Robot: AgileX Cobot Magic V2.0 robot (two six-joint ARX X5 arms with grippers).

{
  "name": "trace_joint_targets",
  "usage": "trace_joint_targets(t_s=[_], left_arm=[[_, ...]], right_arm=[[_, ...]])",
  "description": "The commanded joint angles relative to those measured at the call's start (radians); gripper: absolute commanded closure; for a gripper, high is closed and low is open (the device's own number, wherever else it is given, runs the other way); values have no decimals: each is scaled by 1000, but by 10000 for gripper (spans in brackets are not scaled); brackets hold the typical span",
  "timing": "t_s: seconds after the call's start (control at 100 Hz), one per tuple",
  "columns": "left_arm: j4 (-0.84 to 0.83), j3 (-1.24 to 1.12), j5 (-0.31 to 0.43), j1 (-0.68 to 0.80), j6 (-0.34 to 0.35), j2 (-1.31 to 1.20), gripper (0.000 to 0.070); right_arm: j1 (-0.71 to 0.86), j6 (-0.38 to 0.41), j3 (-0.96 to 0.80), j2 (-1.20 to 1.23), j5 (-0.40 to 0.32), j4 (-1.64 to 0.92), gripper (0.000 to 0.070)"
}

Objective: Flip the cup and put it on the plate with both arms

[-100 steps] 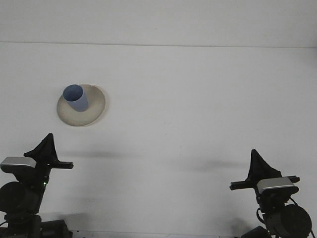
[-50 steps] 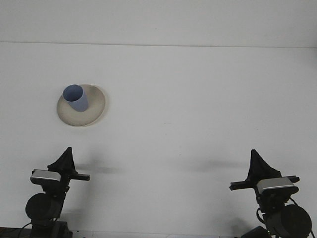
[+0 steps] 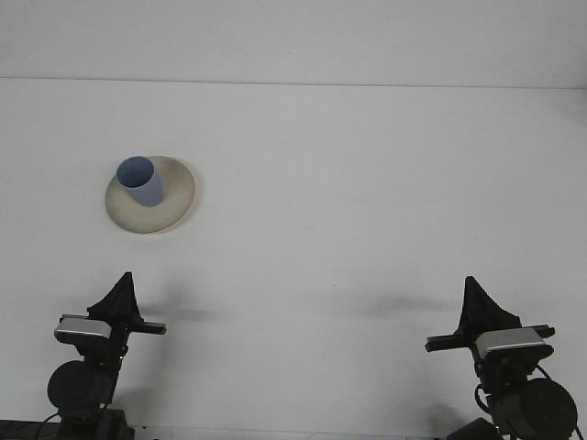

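Observation:
A light blue cup [image 3: 140, 181] stands on the beige plate [image 3: 174, 197] at the left of the white table, its open mouth up and tilted toward me. My left gripper [image 3: 123, 279] hovers low near the front edge, well short of the plate, and its fingers meet in a single point with nothing between them. At the front right, my right gripper [image 3: 470, 282] is likewise shut and empty, far from the cup.
The white table [image 3: 348, 202] runs back to a pale wall. The bases of both arms fill the bottom corners of the view.
Since a second ago my left gripper has shifted right and sunk lower in the view, then settled. The right gripper, cup and plate have not moved.

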Motion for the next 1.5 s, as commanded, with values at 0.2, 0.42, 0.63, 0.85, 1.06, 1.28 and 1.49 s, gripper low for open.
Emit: trace_joint_targets(t_s=[0.2, 0.42, 0.63, 0.85, 1.06, 1.28, 1.49], left_arm=[[14, -20, -6, 0, -5, 2, 686], [13, -20, -6, 0, -4, 2, 686], [14, -20, -6, 0, -5, 2, 686], [14, -20, -6, 0, -5, 2, 686], [14, -20, -6, 0, -5, 2, 686], [15, -20, -6, 0, -5, 2, 686], [16, -20, -6, 0, -5, 2, 686]], right_arm=[[3, 6, 1, -1, 0, 10, 700], [-1, 1, 1, -2, 3, 10, 700], [-206, -154, -78, -18, -61, 63, 700], [-428, -299, -320, -137, -278, 179, 700], [-467, -372, -441, -191, -309, 200, 700], [-467, -338, -484, -191, -316, 230, 700], [-467, -338, -484, -191, -316, 233, 700]])
